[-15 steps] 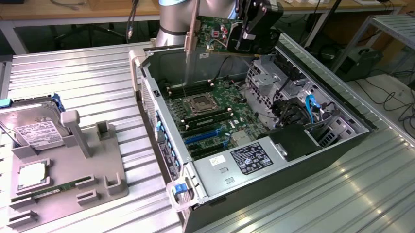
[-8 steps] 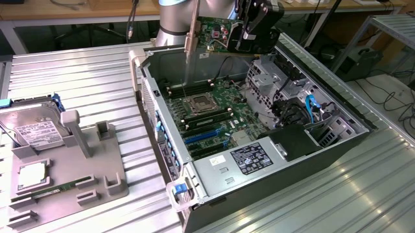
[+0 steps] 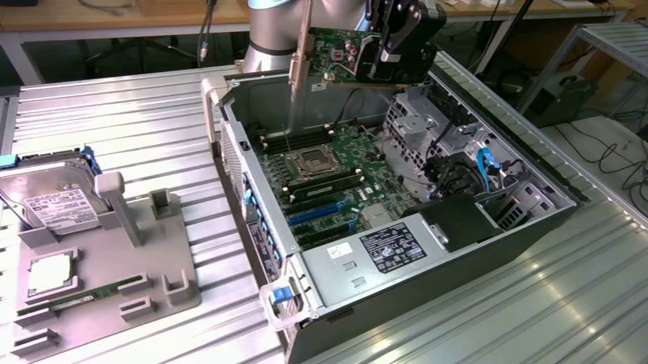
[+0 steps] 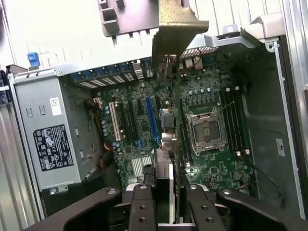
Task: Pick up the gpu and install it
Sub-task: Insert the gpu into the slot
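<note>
The gpu (image 3: 338, 47), a green circuit board with a silver bracket (image 3: 297, 76) hanging down at one end, is held in the air above the far end of the open computer case (image 3: 235, 152). My gripper (image 3: 390, 54) is shut on the card's end away from the bracket. In the wrist view the gpu (image 4: 176, 120) runs edge-on from my gripper (image 4: 167, 204) out to its bracket (image 4: 175, 29), over the motherboard (image 4: 211, 159). The blue expansion slots (image 3: 319, 212) lie lower on the motherboard (image 3: 339, 171), nearer the power supply. The card touches nothing in the case.
A power supply (image 3: 390, 246) fills the case's near end, and drive bays with blue cables (image 3: 481, 171) line the exterior view's right side. On the exterior view's left, a grey fixture (image 3: 152, 258) holds a hard drive (image 3: 56, 201), a processor (image 3: 48, 273) and a memory stick (image 3: 86, 296).
</note>
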`<state>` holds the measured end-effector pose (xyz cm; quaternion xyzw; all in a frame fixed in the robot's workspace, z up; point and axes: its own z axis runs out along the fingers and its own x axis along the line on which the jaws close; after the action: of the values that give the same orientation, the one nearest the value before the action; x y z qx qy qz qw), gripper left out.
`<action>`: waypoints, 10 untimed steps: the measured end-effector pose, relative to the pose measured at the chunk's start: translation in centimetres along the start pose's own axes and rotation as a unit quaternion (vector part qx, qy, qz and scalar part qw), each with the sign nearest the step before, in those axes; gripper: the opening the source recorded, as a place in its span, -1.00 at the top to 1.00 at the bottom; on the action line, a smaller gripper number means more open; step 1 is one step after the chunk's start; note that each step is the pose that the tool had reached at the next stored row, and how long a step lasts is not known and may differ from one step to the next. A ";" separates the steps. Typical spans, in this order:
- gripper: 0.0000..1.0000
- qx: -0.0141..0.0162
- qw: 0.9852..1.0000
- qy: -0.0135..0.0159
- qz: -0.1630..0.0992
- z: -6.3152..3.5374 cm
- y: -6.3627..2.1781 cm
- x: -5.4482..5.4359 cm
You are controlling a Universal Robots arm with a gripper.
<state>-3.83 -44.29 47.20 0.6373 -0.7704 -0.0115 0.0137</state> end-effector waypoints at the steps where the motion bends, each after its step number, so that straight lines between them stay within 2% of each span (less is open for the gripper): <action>1: 0.44 0.000 1.000 0.000 -0.002 0.00 0.00 0.0; 10: 0.44 0.002 0.999 0.001 -0.032 0.05 -0.01 0.0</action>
<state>-3.83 -44.28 47.15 0.6620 -0.7493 -0.0101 0.0130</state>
